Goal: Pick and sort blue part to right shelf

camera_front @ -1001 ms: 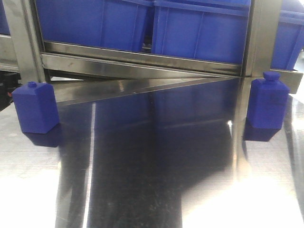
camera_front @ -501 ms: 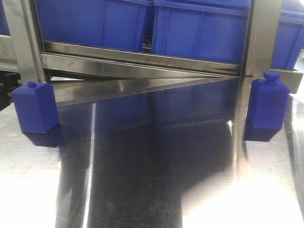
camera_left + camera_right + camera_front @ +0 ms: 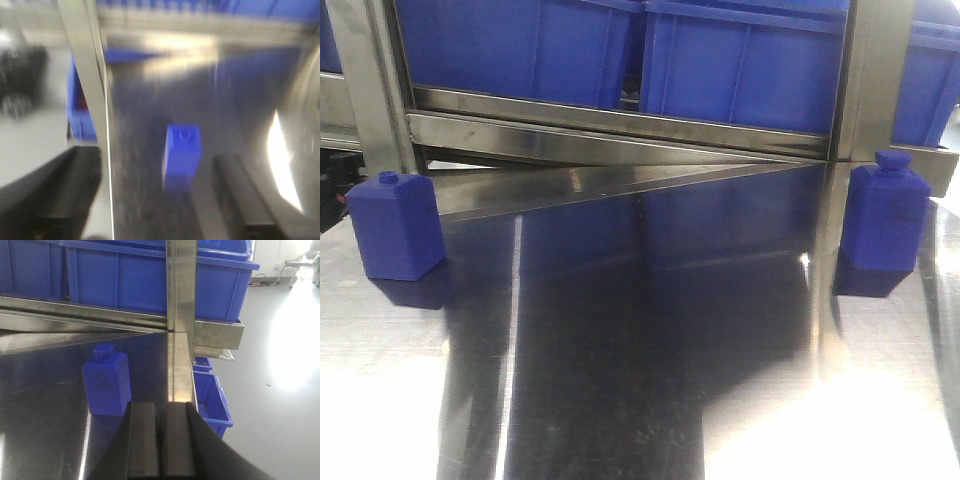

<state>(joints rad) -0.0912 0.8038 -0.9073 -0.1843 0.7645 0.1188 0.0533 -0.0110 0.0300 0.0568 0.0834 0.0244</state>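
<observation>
Two blue parts shaped like small bottles stand on the steel table. One blue part point(image 3: 395, 228) is by the left shelf post, the other point(image 3: 885, 215) by the right post. The left wrist view is blurred. In it my left gripper point(image 3: 157, 200) is open, with a blue part point(image 3: 182, 150) standing ahead between its dark fingers point(image 3: 75, 190), untouched. My right gripper point(image 3: 160, 440) is shut on nothing, and the right blue part point(image 3: 106, 382) stands just ahead and to its left. The shelf rail point(image 3: 620, 130) runs above the table's back edge. Neither gripper shows in the front view.
Blue bins point(image 3: 740, 65) fill the shelf above the table. A steel post point(image 3: 180, 315) rises straight ahead of my right gripper. Past the table's right edge a blue bin point(image 3: 212, 400) sits on the floor. A slanting reflection of the shelf rail crosses the table.
</observation>
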